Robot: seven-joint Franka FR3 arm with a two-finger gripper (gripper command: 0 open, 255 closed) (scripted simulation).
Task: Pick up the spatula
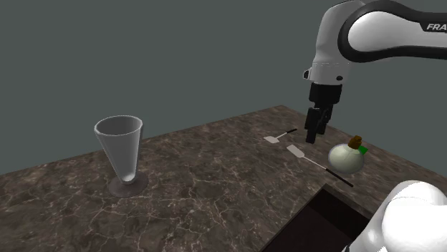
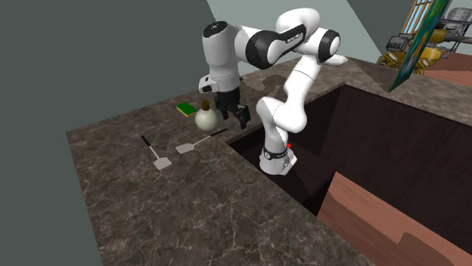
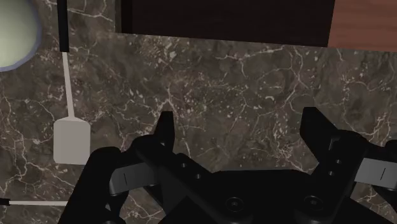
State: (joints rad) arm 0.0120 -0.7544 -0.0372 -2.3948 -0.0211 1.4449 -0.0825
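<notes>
Gripper (image 3: pixel 238 121) hangs over the counter (image 1: pixel 215 179) with its fingers spread wide and nothing between them, I'd say so it can drop onto something flat. The spatula (image 3: pixel 70 139) lies flat just off to its side, handle running right past the round bottle (image 1: pixel 347 159), so the thin shaft near the blade looks like the safer grab. A second spatula (image 1: pixel 276 137) lies nearby.

Dark veined stone counter (image 1: pixel 208 175), grey wall (image 1: pixel 143 57) — dark recess (image 2: pixel 378 136) alongside

Pale flask (image 3: pixel 11 32) and spatula (image 3: pixel 70 137) handle cut by wrist view's edge, green block (image 2: pixel 185 109) partly behind flask.
</notes>
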